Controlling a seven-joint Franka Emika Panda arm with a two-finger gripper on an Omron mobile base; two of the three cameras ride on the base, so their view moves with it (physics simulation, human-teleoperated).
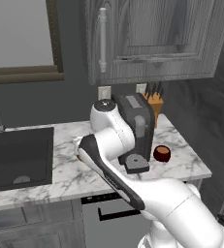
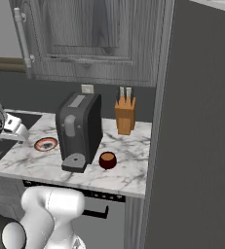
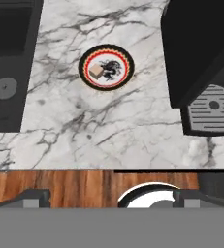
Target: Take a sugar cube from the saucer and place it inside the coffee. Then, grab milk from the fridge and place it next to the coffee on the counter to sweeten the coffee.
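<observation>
No readable text, label, brand or number is showing anywhere; the saucer is bearing only a black picture inside red and orange rings.

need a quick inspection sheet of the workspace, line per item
surface: white marble counter over grey cabinets, black sink set in at its left
job's things: saucer on the counter between sink and coffee machine, sugar cube lying on it; coffee stands on the counter just right of the machine's drip tray
clutter: black coffee machine; wooden knife block by the back wall
gripper: gripper open, holding nothing, above the counter's front edge, facing down at the saucer
cables: nothing seen
surroundings: grey wood wall cabinet overhead, window frame above the sink, tall dark panel right of the counter
</observation>
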